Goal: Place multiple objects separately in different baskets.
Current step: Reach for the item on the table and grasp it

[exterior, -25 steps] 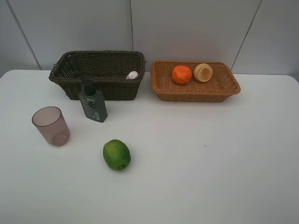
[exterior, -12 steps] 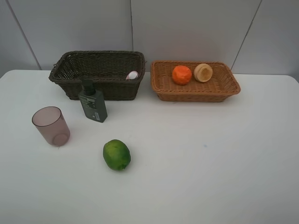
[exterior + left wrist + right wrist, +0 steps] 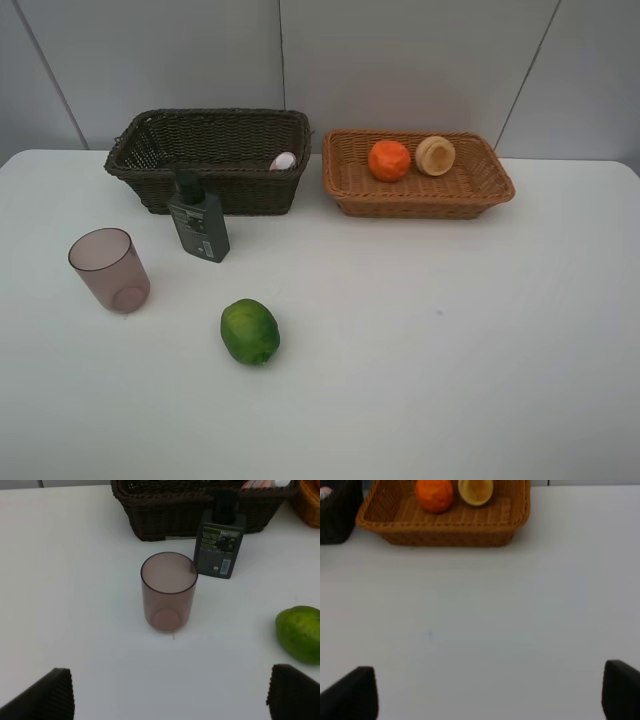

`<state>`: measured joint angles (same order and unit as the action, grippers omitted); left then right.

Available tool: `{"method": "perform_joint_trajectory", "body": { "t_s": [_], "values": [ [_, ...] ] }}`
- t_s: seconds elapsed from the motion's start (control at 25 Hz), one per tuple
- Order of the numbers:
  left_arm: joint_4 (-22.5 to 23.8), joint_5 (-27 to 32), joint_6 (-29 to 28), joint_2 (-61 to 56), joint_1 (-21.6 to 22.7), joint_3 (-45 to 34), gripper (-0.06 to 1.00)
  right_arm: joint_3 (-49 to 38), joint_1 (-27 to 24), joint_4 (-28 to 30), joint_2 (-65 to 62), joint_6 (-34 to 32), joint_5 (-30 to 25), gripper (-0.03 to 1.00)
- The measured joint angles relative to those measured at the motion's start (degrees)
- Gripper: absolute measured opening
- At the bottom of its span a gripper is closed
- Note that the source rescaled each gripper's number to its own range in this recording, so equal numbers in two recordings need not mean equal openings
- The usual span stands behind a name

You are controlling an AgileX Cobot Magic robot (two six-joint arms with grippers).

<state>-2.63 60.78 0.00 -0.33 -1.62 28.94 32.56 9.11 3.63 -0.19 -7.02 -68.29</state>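
1. White tabletop (image 3: 450, 350) against grey wall panels (image 3: 400, 60); dark brown basket (image 3: 220, 190) at upper left of the exterior frame, light tan basket (image 3: 420, 205) at upper centre-right, side by side but apart.
2. Already sorted: orange (image 3: 389, 160) and peach-like fruit (image 3: 435, 155) in the tan basket, pink bottle (image 3: 284, 161) showing at the right end of the dark one.
3. Loose on the table, all in the left half of the frame: mauve cup (image 3: 108, 268) at far left, dark green pump bottle (image 3: 198, 222) just in front of the dark basket, lime (image 3: 250, 331) lower, towards centre.
4. Jaws of left gripper (image 3: 172, 695) spread wide, nothing between; right gripper (image 3: 486, 690) the same. Neither seen in the exterior view.
5. Key relation: cup straight ahead of the left gripper, centred between its fingers, upright, mouth up; pump bottle standing beyond it; lime off towards one finger.
6. Ahead of the right gripper only bare table, then the tan basket, well apart; no loose item there.
7. Judgement: left arm nearer to all three. Cup probably next, by a level approach across its round wall, then on to the dark basket beyond.
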Motion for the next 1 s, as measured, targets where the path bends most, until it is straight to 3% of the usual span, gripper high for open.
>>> {"method": "perform_joint_trajectory", "body": {
  "t_s": [0.2, 0.52, 0.76, 1.0],
  "values": [
    [0.0, 0.0, 0.0, 0.0, 0.0, 0.0, 1.00, -1.9, 0.0, 0.8, 0.0, 0.1, 6.2, 0.97],
    [0.0, 0.0, 0.0, 0.0, 0.0, 0.0, 1.00, -2.7, -0.1, 0.8, 0.0, 0.2, 7.1, 0.97],
    [0.0, 0.0, 0.0, 0.0, 0.0, 0.0, 1.00, -2.7, -5.7, 0.8, 0.0, 0.2, 7.1, 0.97],
    [0.0, 0.0, 0.0, 0.0, 0.0, 0.0, 1.00, -2.7, -6.0, 0.9, 0.0, 0.2, 7.1, 0.97]
  ]
}}
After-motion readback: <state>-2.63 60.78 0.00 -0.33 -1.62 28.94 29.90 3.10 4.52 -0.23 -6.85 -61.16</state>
